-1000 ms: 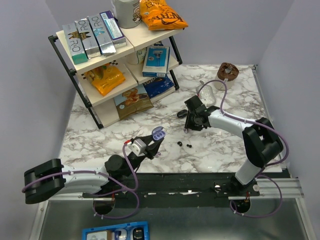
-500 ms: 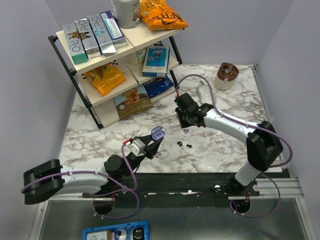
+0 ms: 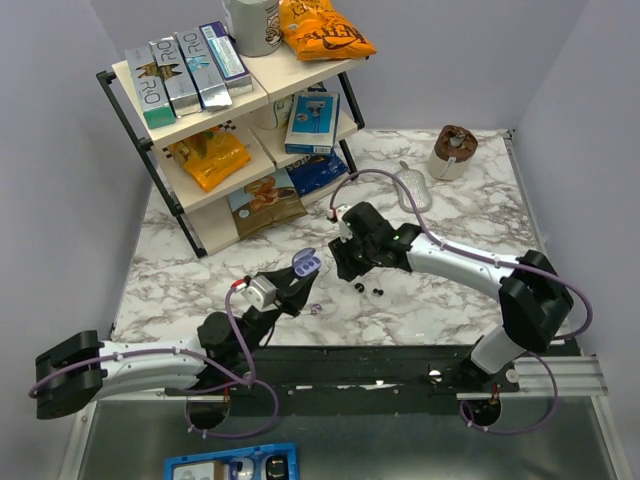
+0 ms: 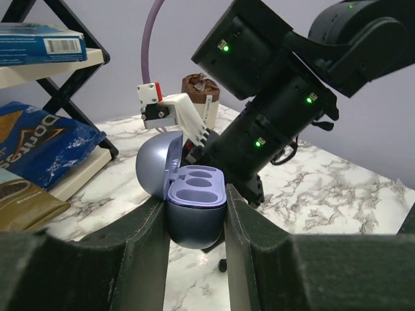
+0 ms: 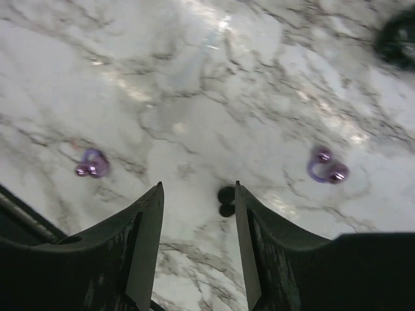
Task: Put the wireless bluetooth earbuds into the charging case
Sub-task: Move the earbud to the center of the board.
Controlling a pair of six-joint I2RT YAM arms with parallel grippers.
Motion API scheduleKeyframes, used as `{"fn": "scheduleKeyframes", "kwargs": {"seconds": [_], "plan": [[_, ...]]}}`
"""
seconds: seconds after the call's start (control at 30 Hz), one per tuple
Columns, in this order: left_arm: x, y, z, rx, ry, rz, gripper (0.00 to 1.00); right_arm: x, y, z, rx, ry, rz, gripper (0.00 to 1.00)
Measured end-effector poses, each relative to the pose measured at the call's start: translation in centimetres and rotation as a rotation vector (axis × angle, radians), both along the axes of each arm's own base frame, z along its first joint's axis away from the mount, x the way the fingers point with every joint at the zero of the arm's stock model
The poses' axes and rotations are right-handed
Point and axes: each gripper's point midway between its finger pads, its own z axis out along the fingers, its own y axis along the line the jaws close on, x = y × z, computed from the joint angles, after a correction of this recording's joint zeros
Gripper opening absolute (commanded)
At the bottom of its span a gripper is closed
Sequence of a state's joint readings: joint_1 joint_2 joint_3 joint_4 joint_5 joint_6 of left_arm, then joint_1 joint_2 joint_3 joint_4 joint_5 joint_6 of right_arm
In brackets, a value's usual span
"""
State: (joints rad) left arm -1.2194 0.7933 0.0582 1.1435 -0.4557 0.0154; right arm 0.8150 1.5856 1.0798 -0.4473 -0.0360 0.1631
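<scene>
Left pincer [image 4: 196, 217] clamps the open charging case [image 4: 188, 194]; right pincer [image 5: 198, 191], spread, hangs over tiny earbuds [image 5: 327, 167], likely slick; pinch their bodies.

The charging case [image 4: 194, 217] shows smooth, matt lavender plastic; the earbuds [image 5: 327, 167] glint glossy purple; the marble-patterned table [image 5: 214, 84] gleams, polished and slick.

1. Overhead, the light is bright, even and diffuse. Shadows on the white marble-patterned tabletop [image 3: 420, 310] are faint and soft-edged.
2. My right wrist camera catches a pale patch of glare on that marble near the top edge, and the whole picture is slightly soft.
3. My right fingers [image 5: 146, 246] sit dark, underlit and blurred along the bottom.
4. My left wrist camera holds the rounded lilac plastic charging case [image 4: 194, 194] sharp and evenly lit. My left fingers [image 4: 139, 259] are dark and out of focus in the foreground.
</scene>
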Motion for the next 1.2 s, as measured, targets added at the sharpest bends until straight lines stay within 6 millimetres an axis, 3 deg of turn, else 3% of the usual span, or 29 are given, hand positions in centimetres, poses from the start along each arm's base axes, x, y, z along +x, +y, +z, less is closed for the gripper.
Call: {"fn": "scheduleKeyframes", "kwargs": {"seconds": [0.17,0.27,0.47,0.7,1.03,1.2], "plan": [[0.0,1.2,0.7,-0.037,0.018,0.027,0.0,-2.5,3.9,-1.1,0.084,0.094,0.088,0.56],[-0.1,1.8,1.0,-0.051,0.027,0.034,0.0,-3.7,4.8,-2.4,0.094,0.159,0.109,0.59],[-0.4,2.2,1.1,-0.061,0.041,0.031,0.0,-5.4,5.9,-4.3,0.097,0.248,0.12,0.62],[-0.5,2.5,0.8,-0.057,0.055,0.036,0.0,-6.4,7.1,-4.4,0.116,0.266,0.135,0.6],[-0.5,2.7,0.9,-0.064,0.059,0.039,0.0,-6.9,7.7,-5.3,0.106,0.287,0.128,0.51],[-0.5,2.7,0.9,-0.067,0.063,0.044,0.0,-6.9,7.6,-5.9,0.092,0.298,0.113,0.41]]}}
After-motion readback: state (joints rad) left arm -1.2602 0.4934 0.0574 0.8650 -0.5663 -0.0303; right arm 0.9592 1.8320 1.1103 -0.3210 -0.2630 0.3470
